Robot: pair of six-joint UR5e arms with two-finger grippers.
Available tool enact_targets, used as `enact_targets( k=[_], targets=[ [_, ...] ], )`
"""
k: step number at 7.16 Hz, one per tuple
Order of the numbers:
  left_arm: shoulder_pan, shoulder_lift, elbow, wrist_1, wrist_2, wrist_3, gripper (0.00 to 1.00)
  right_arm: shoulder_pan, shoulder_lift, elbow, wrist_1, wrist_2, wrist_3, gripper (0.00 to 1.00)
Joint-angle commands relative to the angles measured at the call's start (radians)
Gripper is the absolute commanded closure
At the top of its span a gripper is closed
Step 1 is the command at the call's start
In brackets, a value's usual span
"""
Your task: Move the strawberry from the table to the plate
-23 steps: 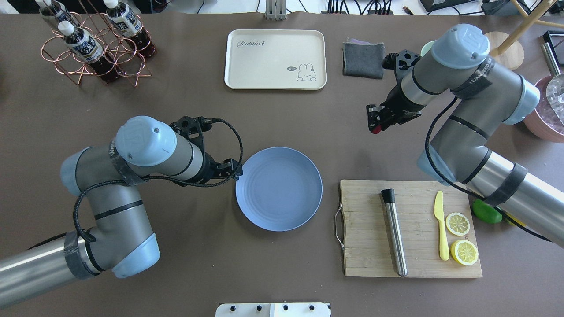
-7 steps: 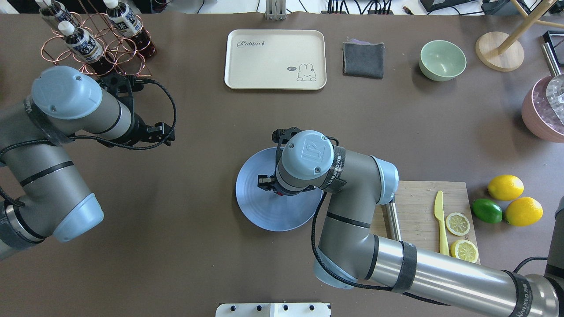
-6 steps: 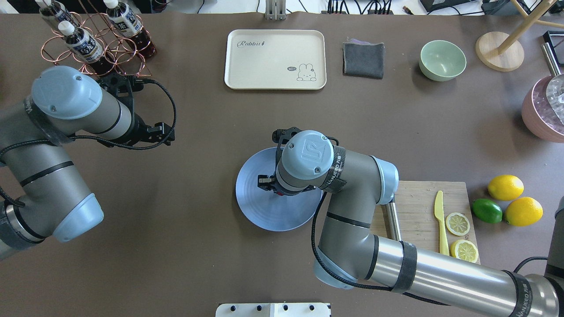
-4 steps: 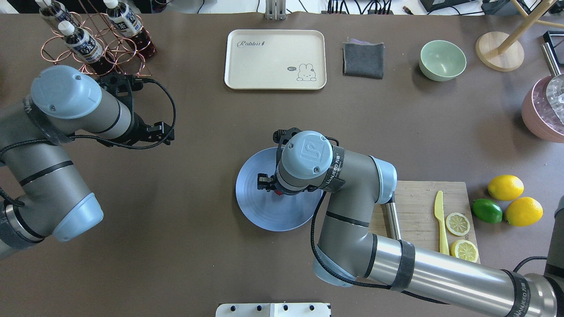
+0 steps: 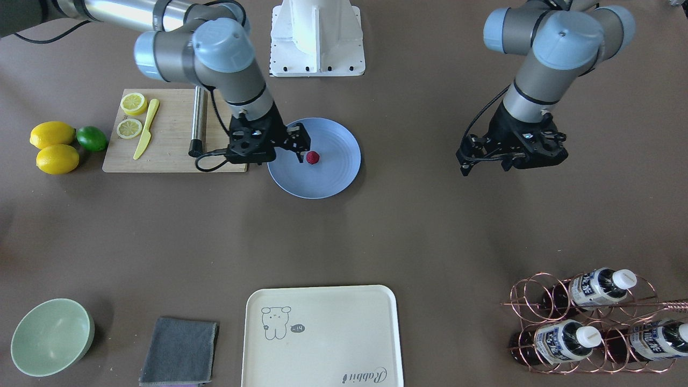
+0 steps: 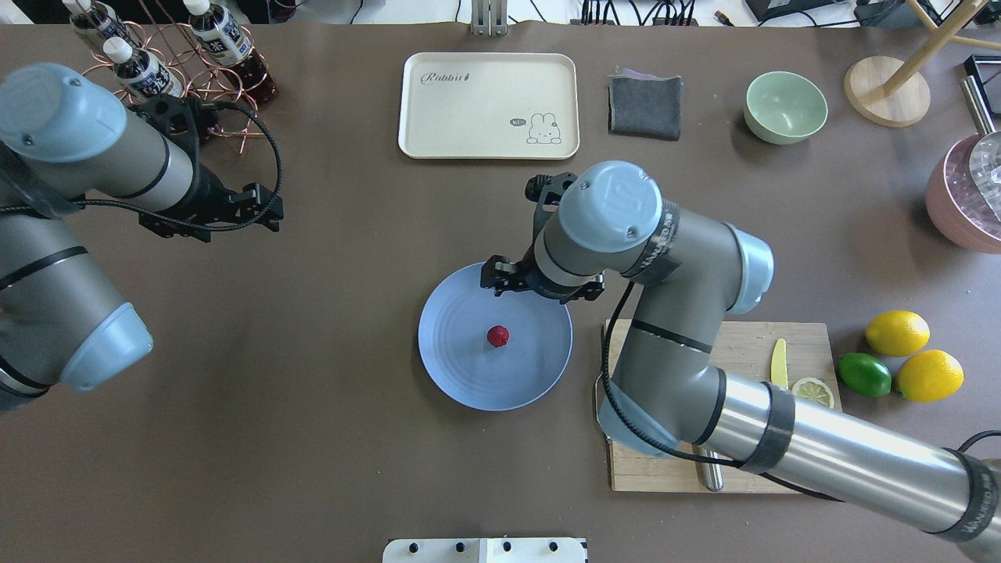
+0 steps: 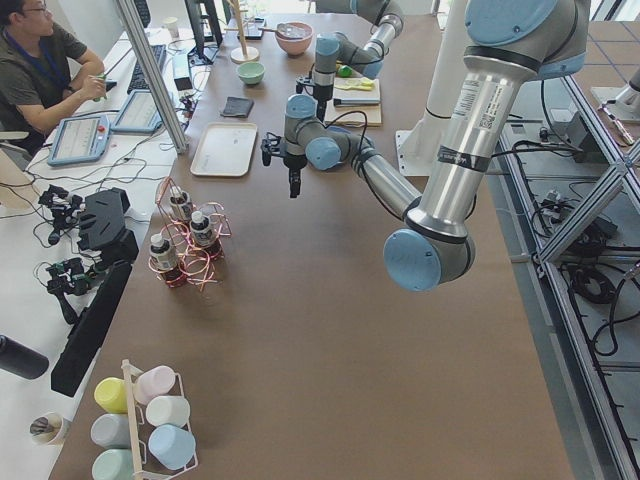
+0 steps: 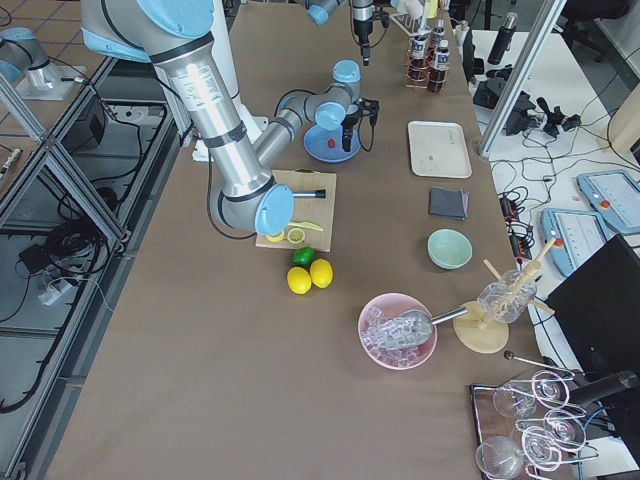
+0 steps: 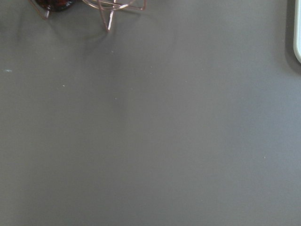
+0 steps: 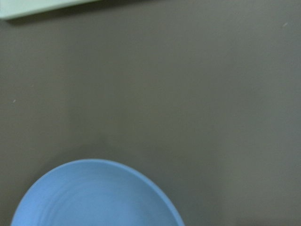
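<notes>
The small dark-red strawberry (image 6: 497,336) (image 5: 313,157) lies alone near the middle of the round blue-grey plate (image 6: 469,379) (image 5: 329,177) on the brown table (image 6: 328,438). My right gripper (image 6: 499,280) (image 5: 299,142) hangs open over the plate's far rim, just clear of the berry, with nothing between its fingers. The right wrist view shows only the plate's edge, the tray's edge and bare table. My left gripper (image 6: 262,211) (image 5: 484,161) stands open and empty far off to the left, near the bottle rack.
A wooden cutting board (image 6: 735,348) with a yellow knife, lemon slices and a steel rod lies right of the plate, partly under my right arm. Two lemons (image 6: 897,332) and a lime (image 6: 864,374) sit beyond it. Cream tray (image 6: 489,105), grey cloth (image 6: 645,105), green bowl (image 6: 784,107) and bottle rack (image 6: 156,78) line the far side.
The right gripper has let go of the strawberry, which now rests on the plate, and has risen and drawn back to the far rim. The left arm has shifted further left.
</notes>
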Motion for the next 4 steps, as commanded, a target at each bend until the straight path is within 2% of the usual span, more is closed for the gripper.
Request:
enact_targets(
  k=[1, 2, 3, 4],
  targets=[
    [-0.240, 0.137, 0.000, 0.004, -0.179, 0.387, 0.03, 0.264, -0.208, 0.065, -0.001, 0.182, -0.326, 0.00],
    [-0.351, 0.166, 0.051, 0.030, -0.243, 0.570, 0.03, 0.392, -0.315, 0.063, -0.001, 0.256, -0.542, 0.00],
    [-0.437, 0.164, 0.095, 0.112, -0.250, 0.746, 0.03, 0.507, -0.426, 0.041, -0.001, 0.305, -0.778, 0.00],
    [-0.544, 0.155, 0.144, 0.225, -0.252, 0.952, 0.03, 0.626, -0.491, -0.018, -0.020, 0.317, -1.037, 0.00]
  ],
)
